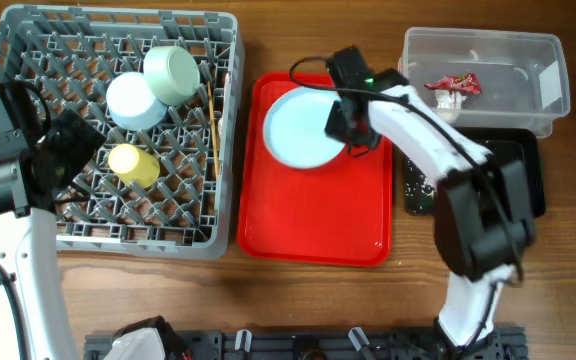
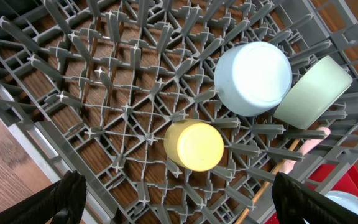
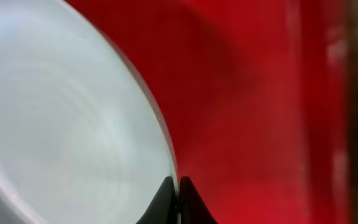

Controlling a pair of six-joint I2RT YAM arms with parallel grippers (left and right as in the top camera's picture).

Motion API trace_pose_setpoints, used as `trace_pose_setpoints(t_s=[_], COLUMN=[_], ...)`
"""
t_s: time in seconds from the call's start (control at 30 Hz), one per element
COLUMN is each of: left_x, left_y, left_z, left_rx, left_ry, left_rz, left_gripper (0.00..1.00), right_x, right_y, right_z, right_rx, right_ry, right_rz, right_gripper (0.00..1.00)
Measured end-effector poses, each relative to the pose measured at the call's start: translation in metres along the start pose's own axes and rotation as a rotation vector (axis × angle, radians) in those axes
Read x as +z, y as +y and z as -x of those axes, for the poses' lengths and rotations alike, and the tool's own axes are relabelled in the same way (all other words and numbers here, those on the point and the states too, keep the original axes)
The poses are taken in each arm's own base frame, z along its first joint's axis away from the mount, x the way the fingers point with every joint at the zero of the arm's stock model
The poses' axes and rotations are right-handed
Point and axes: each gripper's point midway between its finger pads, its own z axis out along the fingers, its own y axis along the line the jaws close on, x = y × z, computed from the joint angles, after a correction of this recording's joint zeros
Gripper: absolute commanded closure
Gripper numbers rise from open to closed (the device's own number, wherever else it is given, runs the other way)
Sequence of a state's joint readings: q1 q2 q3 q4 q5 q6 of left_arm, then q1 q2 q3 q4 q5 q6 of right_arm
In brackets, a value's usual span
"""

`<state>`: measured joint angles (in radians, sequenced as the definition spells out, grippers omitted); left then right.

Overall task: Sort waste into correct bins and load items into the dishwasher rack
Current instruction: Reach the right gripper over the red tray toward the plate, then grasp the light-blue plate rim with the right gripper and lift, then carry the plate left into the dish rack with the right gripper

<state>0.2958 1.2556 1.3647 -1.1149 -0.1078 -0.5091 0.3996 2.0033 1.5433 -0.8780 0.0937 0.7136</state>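
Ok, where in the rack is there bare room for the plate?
Bare pegs fill the rack's left side, to the left of the yellow cup. The right side is crowded: blue bowl, green bowl, chopsticks along the right wall.

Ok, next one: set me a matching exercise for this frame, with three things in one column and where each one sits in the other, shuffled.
Things:
1. white round plate
2. small yellow plastic cup
3. crumpled red-and-white snack wrapper

Places:
A. in the clear rectangular plastic tub
B. on the red rectangular serving tray
C. in the grey plastic dishwasher rack

Pairs: 1-B; 2-C; 3-A
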Motion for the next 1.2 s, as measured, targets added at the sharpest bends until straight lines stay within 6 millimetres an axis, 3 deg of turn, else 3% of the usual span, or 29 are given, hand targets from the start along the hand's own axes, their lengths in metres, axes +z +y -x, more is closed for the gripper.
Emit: trace_pose_setpoints(t_s=[0.1,0.13,0.27,0.43,0.57,0.8,0.9,1.03,1.2], left_x=[0.0,0.0,0.0,0.0,0.0,0.0,0.0,0.0,0.0], left_y=[0.0,0.0,-0.001,-0.001,-0.001,-0.001,-0.001,-0.001,-0.001], left_z=[0.0,0.0,0.002,0.002,0.002,0.002,0.002,0.002,0.002], left_rx=[0.0,0.0,-0.001,-0.001,-0.001,-0.001,-0.001,-0.001,-0.001], left_ry=[0.0,-0.001,-0.007,-0.007,-0.008,-0.009,-0.009,-0.009,-0.009], left_rz=[0.0,0.0,-0.005,-0.005,-0.005,-0.006,-0.006,-0.006,-0.006], left_gripper=[0.05,0.05,0.05,0.05,0.05,0.06,0.06,0.07,0.08], right_x=[-0.049,-0.077,-0.111,-0.162,-0.2,-0.211,-0.192,-0.153,-0.14], right_y=[-0.004,-0.006,-0.012,0.009,0.037,0.072,0.087,0.101,0.113], right_z=[0.024,0.034,0.042,0.057,0.057,0.035,0.011,-0.013,-0.029], right_rx=[-0.006,-0.001,-0.029,-0.085,-0.138,-0.176,-0.187,-0.134,-0.059], right_ry=[-0.149,-0.222,-0.275,-0.391,-0.487,-0.548,-0.509,-0.446,-0.431], right_rz=[0.019,0.035,0.019,0.026,0.06,0.082,0.045,-0.007,0.007], right_gripper=[0.96,0.96,0.96,0.96,0.95,0.96,0.95,0.95,0.95])
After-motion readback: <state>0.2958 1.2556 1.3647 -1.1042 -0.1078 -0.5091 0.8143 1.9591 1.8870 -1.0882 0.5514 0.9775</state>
